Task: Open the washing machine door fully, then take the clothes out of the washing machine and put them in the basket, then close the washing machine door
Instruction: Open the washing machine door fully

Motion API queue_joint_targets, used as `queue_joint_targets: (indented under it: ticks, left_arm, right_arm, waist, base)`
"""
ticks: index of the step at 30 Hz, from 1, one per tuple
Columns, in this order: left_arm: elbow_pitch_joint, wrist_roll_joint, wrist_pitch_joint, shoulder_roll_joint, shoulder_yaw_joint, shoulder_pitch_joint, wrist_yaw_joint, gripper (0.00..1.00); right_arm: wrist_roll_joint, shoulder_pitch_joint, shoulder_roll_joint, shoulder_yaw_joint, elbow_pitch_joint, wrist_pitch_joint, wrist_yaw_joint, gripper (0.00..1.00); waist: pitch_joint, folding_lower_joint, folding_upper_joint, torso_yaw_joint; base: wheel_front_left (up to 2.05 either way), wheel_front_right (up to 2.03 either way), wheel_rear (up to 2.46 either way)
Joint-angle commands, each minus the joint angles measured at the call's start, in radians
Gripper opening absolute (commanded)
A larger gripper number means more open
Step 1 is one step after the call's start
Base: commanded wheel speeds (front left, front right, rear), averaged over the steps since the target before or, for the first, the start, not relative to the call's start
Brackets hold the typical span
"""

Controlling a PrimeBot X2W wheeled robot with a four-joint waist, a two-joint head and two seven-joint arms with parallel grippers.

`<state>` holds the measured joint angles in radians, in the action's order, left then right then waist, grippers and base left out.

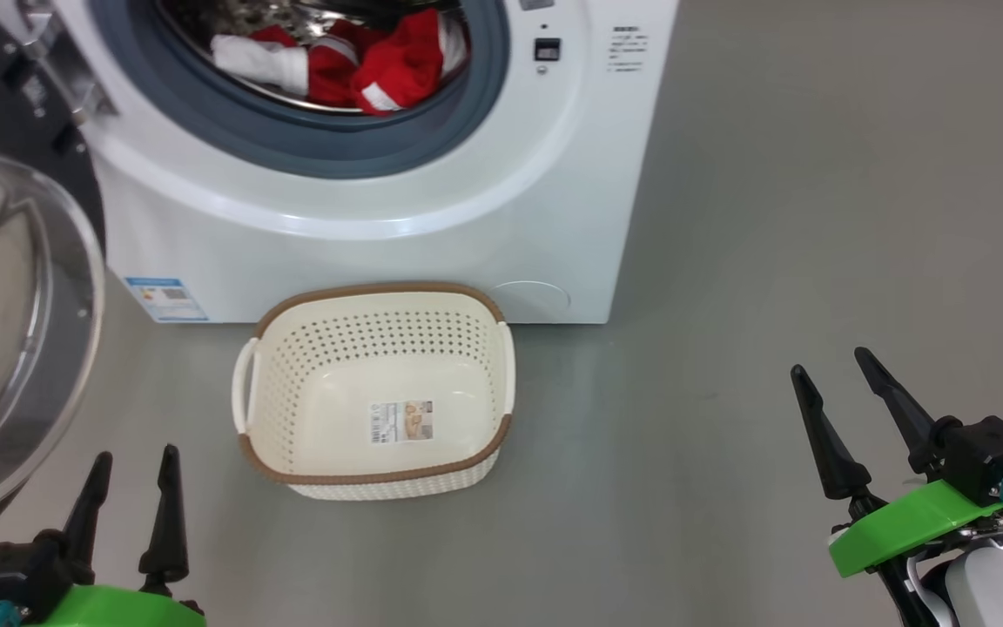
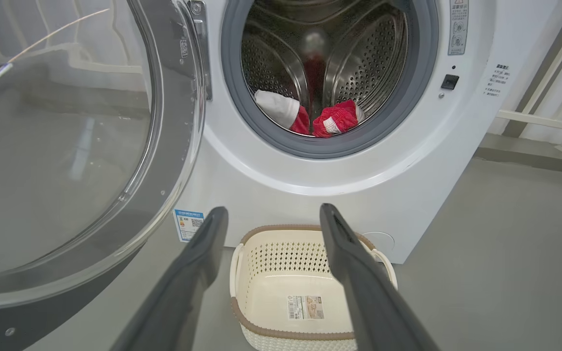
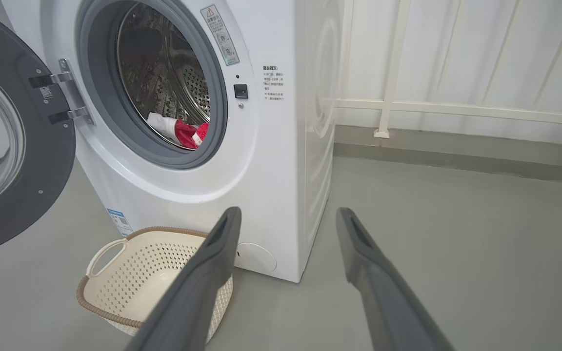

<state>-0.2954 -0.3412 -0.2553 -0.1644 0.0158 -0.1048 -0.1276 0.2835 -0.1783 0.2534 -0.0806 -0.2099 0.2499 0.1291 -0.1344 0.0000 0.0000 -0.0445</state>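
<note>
The white washing machine [image 1: 432,235] stands with its round door [image 1: 14,331] swung open to the left. Red and white clothes [image 1: 362,57] lie at the drum's front lip, seen also as clothes [image 2: 330,119] and clothes [image 3: 183,132] in the wrist views. The cream basket [image 1: 506,366] sits empty on the floor just before the machine, a sticker on its floor. My left gripper [image 1: 133,468] is open at the lower left, beside the door's edge. My right gripper [image 1: 832,370] is open at the lower right, well off from the basket. Nothing is held by either.
Grey floor [image 1: 728,435] stretches to the right of the machine and basket. The open door [image 2: 66,161] takes up the left side near my left arm. A white railing with pale curtains [image 3: 456,107] runs behind, to the right of the machine.
</note>
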Motion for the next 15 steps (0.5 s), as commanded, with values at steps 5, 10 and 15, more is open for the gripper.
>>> queue_joint_targets:
  ticks: [5, 10, 15]
  left_arm:
    - [0.036, -0.019, -0.006, -0.037, -0.019, 0.008, -0.003, 1.0]
    - [0.056, -0.027, -0.006, -0.037, -0.023, 0.024, -0.003, 1.0]
    - [0.072, -0.029, -0.006, -0.036, -0.028, 0.035, -0.003, 1.0]
  right_arm:
    - [-0.005, 0.008, 0.002, -0.006, 0.035, 0.012, 0.002, 1.0]
    - [-0.006, 0.012, 0.0, 0.005, 0.039, 0.012, 0.002, 1.0]
    - [-0.006, 0.023, -0.001, 0.017, 0.044, 0.012, 0.002, 1.0]
  waist:
    - [-0.01, 0.0, 0.0, 0.061]
    - [-0.014, 0.0, 0.0, 0.087]
    - [-0.013, 0.0, 0.0, 0.098]
  base:
    - [0.0, 0.0, 0.0]
    - [0.0, 0.0, 0.0]
    - [0.0, 0.0, 0.0]
